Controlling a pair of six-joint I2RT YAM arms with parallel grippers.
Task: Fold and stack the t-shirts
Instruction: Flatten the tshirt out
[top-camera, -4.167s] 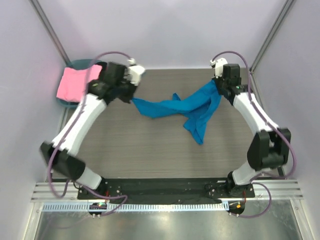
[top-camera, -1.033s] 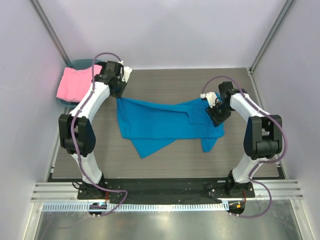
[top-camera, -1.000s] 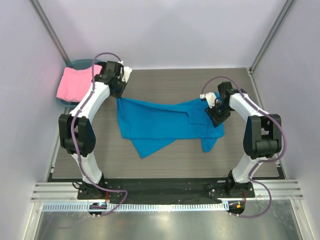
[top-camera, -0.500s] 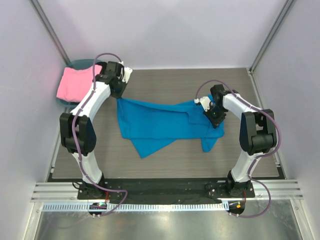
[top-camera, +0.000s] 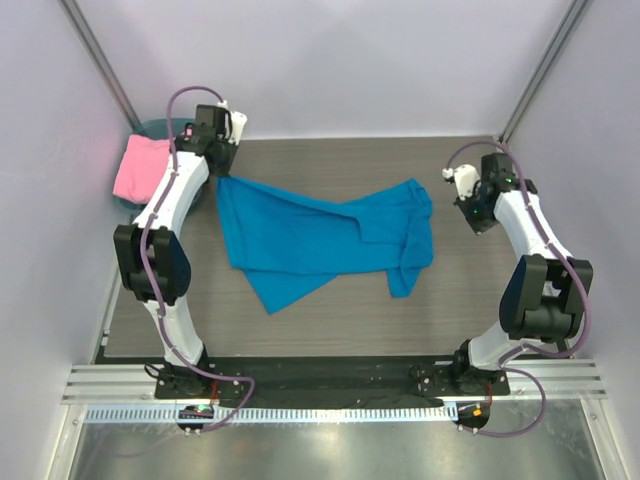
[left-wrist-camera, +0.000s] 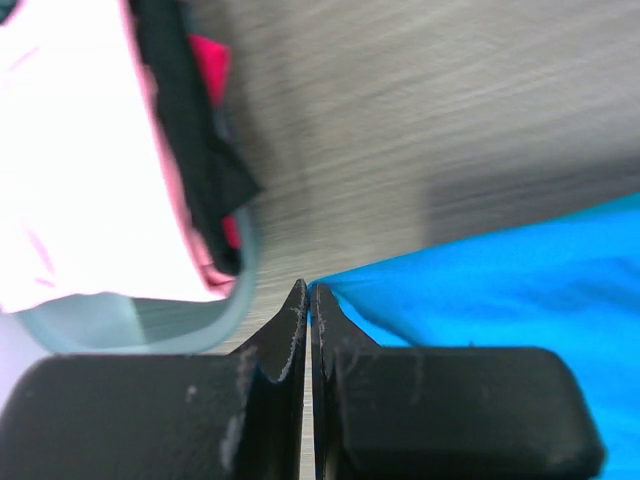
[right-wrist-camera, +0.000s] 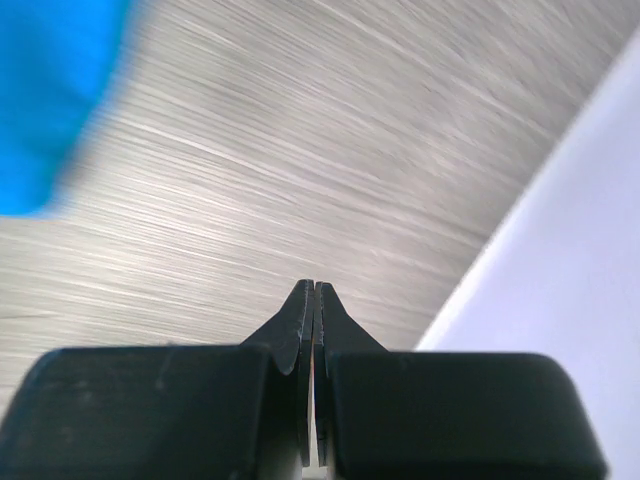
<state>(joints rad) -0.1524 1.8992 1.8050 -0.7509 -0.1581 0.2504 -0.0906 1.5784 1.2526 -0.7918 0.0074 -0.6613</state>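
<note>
A bright blue t-shirt (top-camera: 320, 235) lies spread out and rumpled across the middle of the table. Its far-left corner runs up into my left gripper (top-camera: 220, 172), which is shut on it. The left wrist view shows blue cloth (left-wrist-camera: 500, 270) pinched at the tips of that gripper (left-wrist-camera: 311, 292). My right gripper (top-camera: 476, 218) hovers to the right of the shirt, apart from it. It is shut (right-wrist-camera: 314, 290) with nothing in it, over bare table, with the blue cloth (right-wrist-camera: 50, 100) off to its left. A pink t-shirt (top-camera: 140, 168) and a dark one (left-wrist-camera: 190, 150) lie in the basket.
The round teal basket (top-camera: 152, 128) sits at the far-left corner, its rim (left-wrist-camera: 130, 325) just left of my left gripper. Pale walls enclose the table on three sides, and the right wall (right-wrist-camera: 580, 250) is close to my right gripper.
My right gripper has shut and let go of the shirt's right side, moving right and away. My left gripper has pulled its corner further back and left, dragging the shirt leftward.
</note>
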